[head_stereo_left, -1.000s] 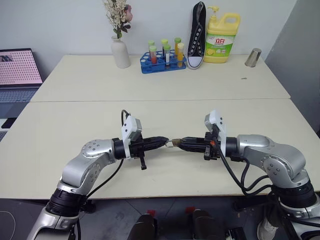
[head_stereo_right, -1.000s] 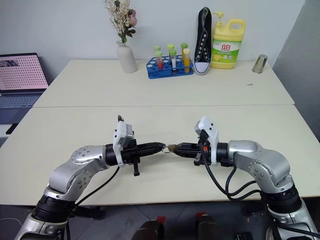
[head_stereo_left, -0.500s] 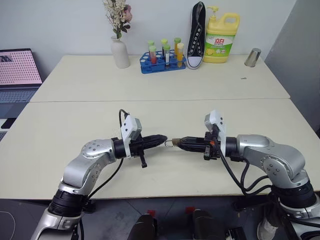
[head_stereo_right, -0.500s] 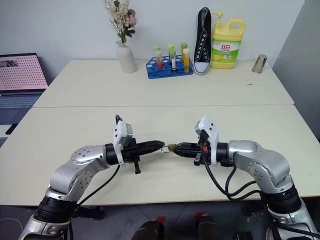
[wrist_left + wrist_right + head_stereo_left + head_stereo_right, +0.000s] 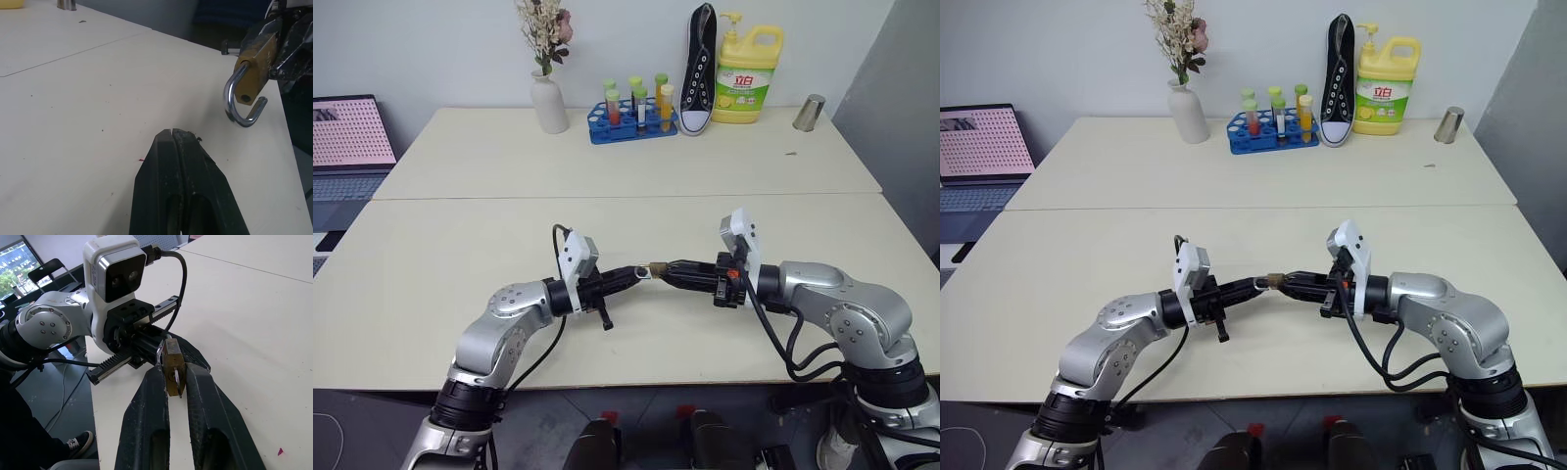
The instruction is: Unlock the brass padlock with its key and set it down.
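Brass glints between two black grippers held above the near edge of a cream table, where the padlock is pinched by its body in the right gripper, well clear of the tabletop. In the left wrist view the silver shackle appears swung open, one leg free of the body, its curve hanging toward the left gripper, whose fingers are pressed fully together with nothing visible between them. No key can be made out; a thin sliver on the lock's near face in the right wrist view may be one, but that cannot be told.

The lock's long axis runs roughly level along the line joining the two grippers, shackle end toward the left arm, bottom end back toward the right wrist.

The grip looks slight, so the likely mishap is a nudge from the closed left fingertips twisting the tiny body out of the pads and dropping it to the table or off the near edge.

Farther back stand a rack of tubes, a vase, a black shoe and a yellow bottle.
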Controlling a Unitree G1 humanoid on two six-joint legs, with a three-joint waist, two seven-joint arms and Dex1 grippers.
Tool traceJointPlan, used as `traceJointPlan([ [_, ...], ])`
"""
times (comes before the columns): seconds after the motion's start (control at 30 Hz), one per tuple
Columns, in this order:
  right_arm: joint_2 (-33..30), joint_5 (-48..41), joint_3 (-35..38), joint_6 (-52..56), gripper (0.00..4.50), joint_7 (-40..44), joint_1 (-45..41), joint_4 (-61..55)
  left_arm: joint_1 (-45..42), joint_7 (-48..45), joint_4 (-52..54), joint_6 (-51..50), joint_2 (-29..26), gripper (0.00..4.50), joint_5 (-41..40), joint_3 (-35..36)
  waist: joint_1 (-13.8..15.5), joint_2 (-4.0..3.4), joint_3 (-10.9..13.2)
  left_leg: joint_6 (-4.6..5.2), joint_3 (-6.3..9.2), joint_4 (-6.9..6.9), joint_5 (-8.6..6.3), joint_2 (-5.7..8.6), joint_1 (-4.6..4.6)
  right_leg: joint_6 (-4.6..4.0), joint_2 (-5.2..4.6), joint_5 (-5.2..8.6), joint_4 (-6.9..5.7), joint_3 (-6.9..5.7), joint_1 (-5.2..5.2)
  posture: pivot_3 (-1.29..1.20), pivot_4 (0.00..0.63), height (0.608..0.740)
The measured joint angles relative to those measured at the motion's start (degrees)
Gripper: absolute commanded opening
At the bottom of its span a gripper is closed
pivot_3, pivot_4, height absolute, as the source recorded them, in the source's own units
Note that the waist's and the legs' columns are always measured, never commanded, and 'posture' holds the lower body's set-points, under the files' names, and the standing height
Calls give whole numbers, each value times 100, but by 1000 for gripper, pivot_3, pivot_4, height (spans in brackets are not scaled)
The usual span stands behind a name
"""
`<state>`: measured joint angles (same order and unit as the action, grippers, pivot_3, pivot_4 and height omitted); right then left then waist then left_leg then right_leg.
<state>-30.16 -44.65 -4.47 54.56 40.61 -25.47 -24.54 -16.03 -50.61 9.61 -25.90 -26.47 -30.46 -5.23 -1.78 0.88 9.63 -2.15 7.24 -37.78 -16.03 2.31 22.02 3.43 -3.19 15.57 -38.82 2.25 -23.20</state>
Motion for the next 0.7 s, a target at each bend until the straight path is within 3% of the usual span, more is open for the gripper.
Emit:
traceJointPlan([
  [0.7,-9,71,-3,-10,129,2,13,24,90,-143,788,-945,-456,0,-863,271,-2,0,0,0,0,1,0,-1,0,0,0,0,1,0,0,0,150,740],
])
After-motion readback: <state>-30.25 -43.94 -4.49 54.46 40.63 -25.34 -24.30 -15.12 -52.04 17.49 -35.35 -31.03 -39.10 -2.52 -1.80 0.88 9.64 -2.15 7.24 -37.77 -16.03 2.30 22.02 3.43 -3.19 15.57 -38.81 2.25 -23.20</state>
